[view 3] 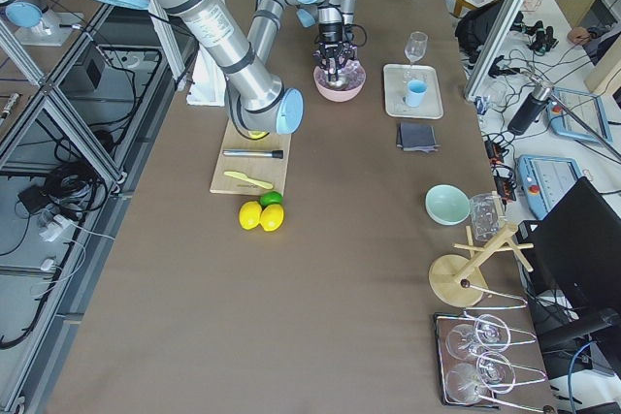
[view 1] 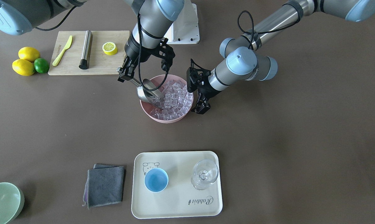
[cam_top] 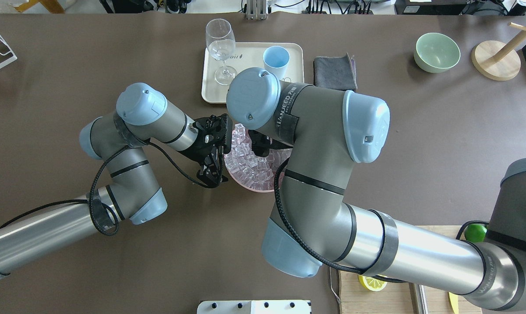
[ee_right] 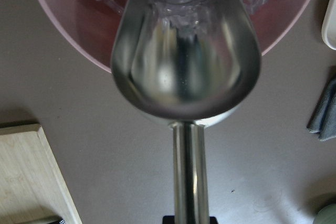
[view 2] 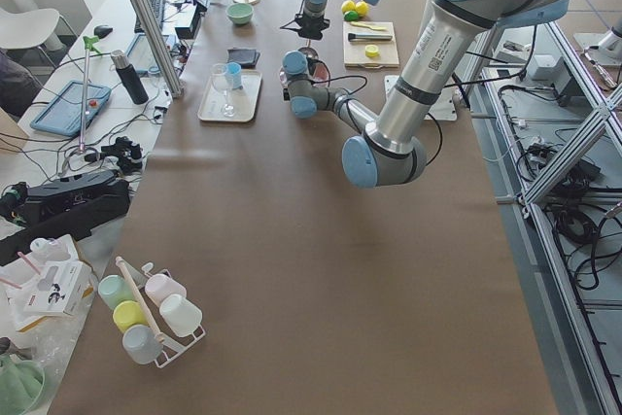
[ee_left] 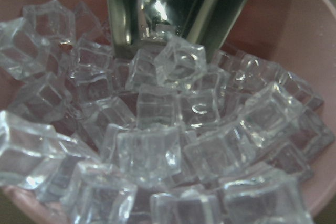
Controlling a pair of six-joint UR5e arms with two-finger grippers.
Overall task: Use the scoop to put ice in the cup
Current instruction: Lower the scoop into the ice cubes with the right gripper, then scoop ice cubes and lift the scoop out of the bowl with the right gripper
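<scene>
Robotics lab, long brown-covered table [view 2: 321, 318], aluminium frame post [view 2: 146, 21], loose floor cables [view 3: 58, 186], teach pendant [view 3: 555, 176]

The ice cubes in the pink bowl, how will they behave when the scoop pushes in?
Probably slippery: the small clear glassy ice cubes have smooth, shiny faces, so some may slide off the silver metal scoop. Loosely heaped in the round pink bowl, they will likely shift and tumble, not move together.

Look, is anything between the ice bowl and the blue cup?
Nothing visible. Only bare table lies between the pink bowl and the tray where the cup stands; the glass stands beside the cup, off the path.
</scene>
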